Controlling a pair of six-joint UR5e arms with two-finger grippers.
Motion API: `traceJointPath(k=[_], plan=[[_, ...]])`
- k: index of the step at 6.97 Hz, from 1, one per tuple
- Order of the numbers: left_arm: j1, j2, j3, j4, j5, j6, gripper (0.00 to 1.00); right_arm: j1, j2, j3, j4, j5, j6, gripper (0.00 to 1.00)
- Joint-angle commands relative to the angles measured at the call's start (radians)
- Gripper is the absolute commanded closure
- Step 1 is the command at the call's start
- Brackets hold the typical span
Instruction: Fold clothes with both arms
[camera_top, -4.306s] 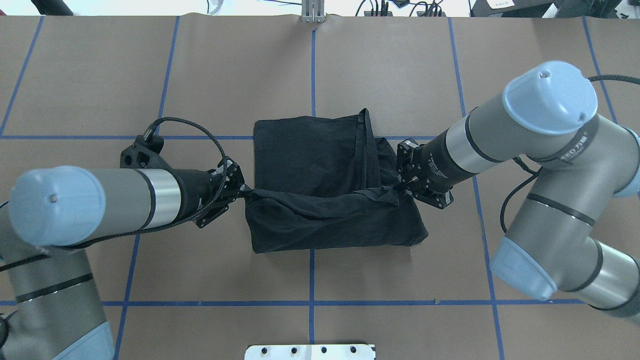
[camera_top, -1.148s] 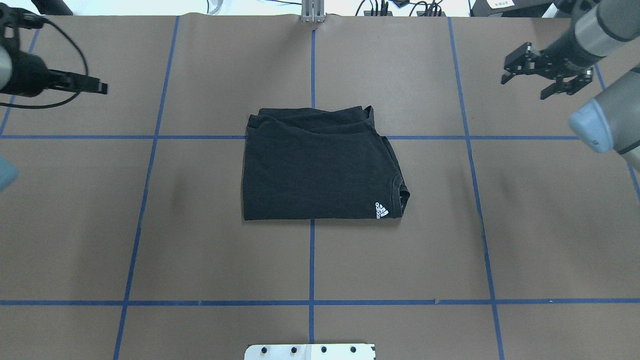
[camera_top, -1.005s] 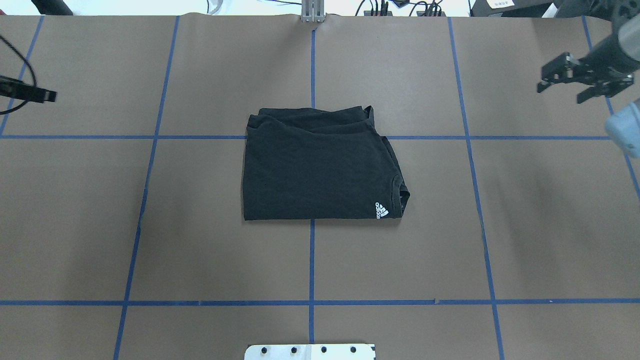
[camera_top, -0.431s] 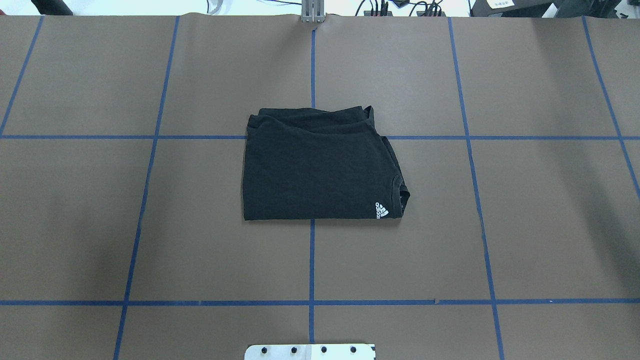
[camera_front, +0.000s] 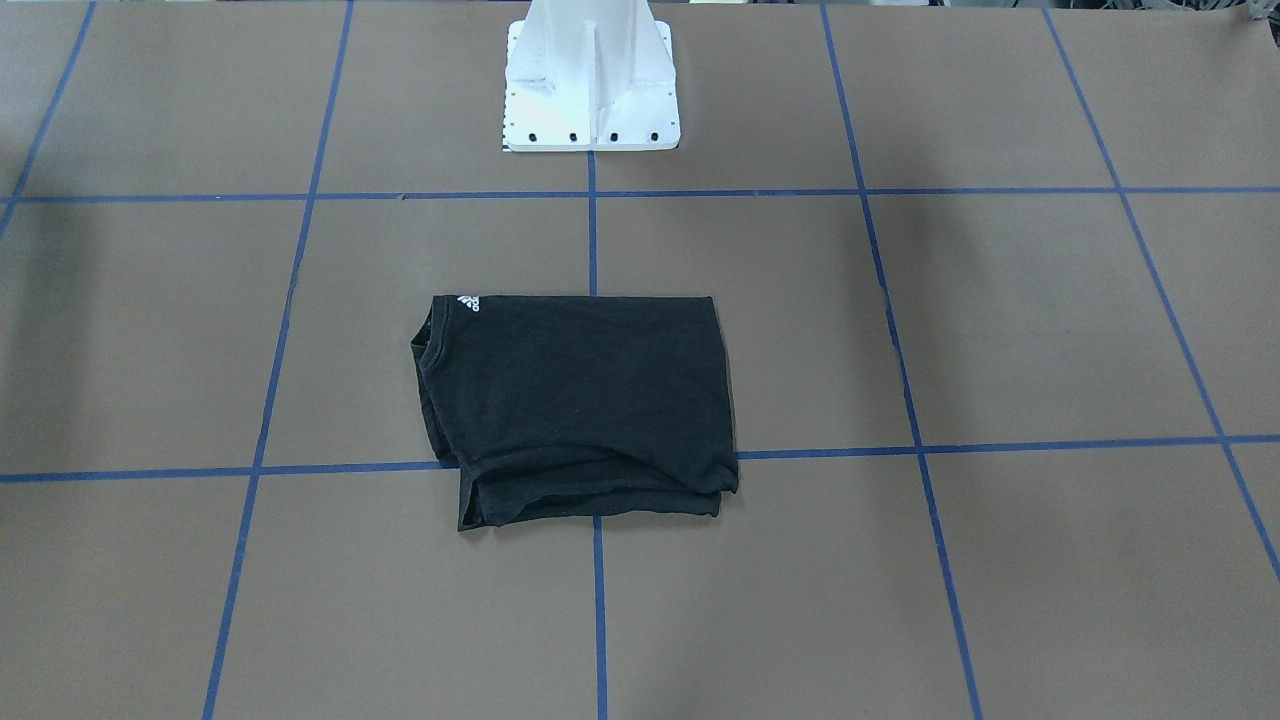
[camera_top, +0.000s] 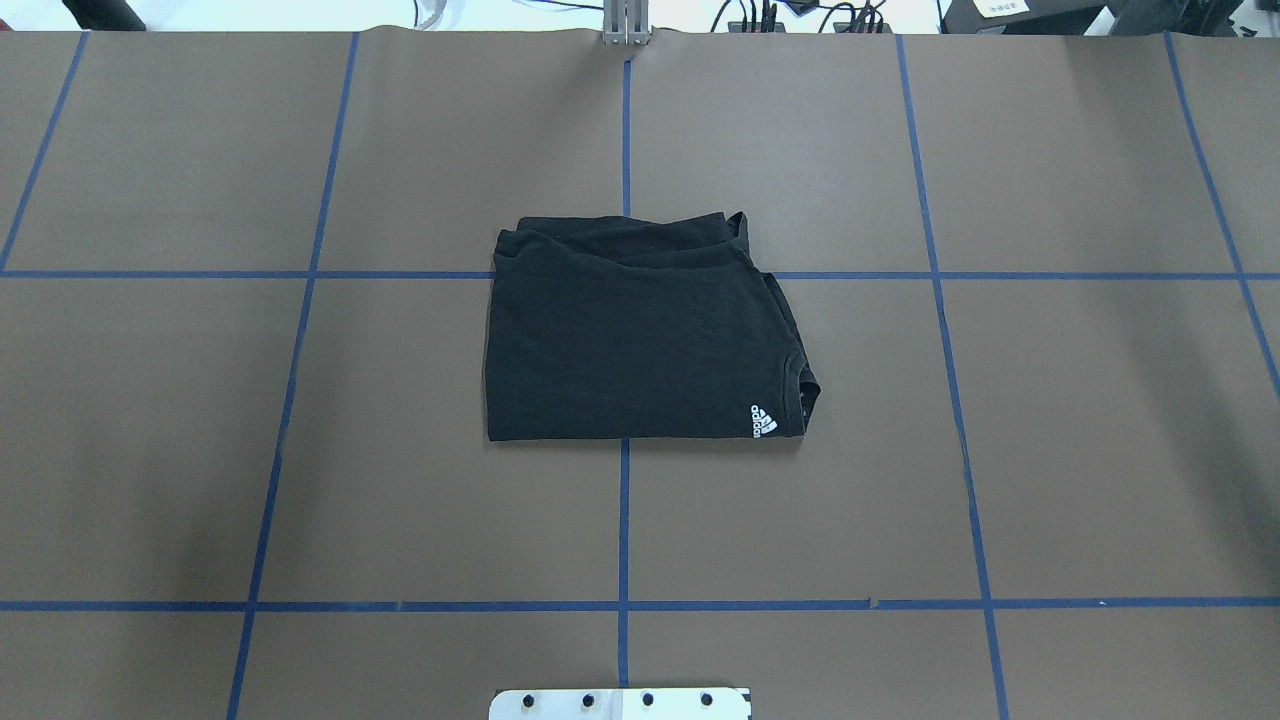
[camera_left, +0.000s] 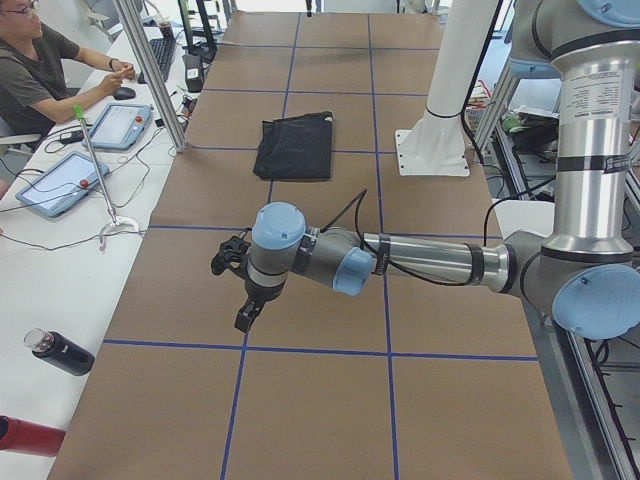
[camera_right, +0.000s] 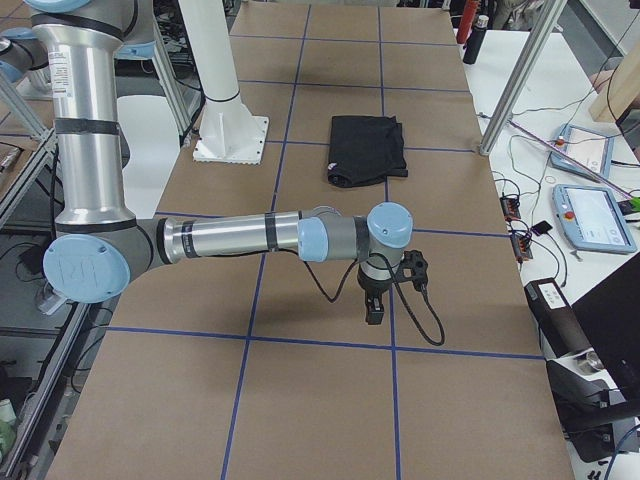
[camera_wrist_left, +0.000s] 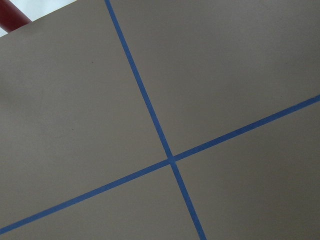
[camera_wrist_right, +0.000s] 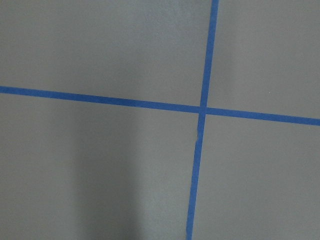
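Observation:
The black T-shirt (camera_top: 640, 340) lies folded into a flat rectangle at the table's middle, with its small white Adidas logo (camera_top: 763, 421) at the near right corner. Its large logo is hidden inside the fold. The shirt also shows in the front-facing view (camera_front: 580, 400) and both side views (camera_left: 295, 148) (camera_right: 368, 148). My left gripper (camera_left: 243, 300) hangs over bare table far to the left of the shirt. My right gripper (camera_right: 375, 300) hangs over bare table far to its right. Both show only in side views, so I cannot tell whether they are open or shut.
The white pedestal (camera_front: 590, 80) stands at the robot's side of the table. Blue tape lines (camera_top: 623, 520) grid the brown table cover. An operator (camera_left: 40, 70), tablets (camera_left: 120, 125) and a dark bottle (camera_left: 60, 352) are along the far edge.
Both grippers let go of the shirt, which now lies folded flat. Both arms drew back outward to the sides and left the overhead view.

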Motion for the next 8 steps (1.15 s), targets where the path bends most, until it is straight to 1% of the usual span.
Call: traceJointPath(k=[1,2,3,6,8], plan=[[0.005,-0.03,0.036,-0.01,-0.003,-0.128,0.0,0.004,-0.036,0.101,-0.071,0.001,-0.007,0.0],[0.008,-0.04,0.046,-0.007,-0.005,-0.13,0.0,0.002,-0.039,0.093,-0.073,0.001,0.0,0.0],[0.01,-0.049,0.037,-0.008,-0.005,-0.13,0.0,0.004,-0.036,0.103,-0.07,0.01,0.001,0.0],[0.011,-0.027,0.025,0.004,-0.005,-0.132,0.0,0.001,-0.036,0.1,-0.059,-0.003,0.005,0.0],[0.017,-0.014,0.031,0.005,-0.035,-0.133,0.0,0.001,-0.035,0.093,-0.059,-0.002,0.007,0.0]])
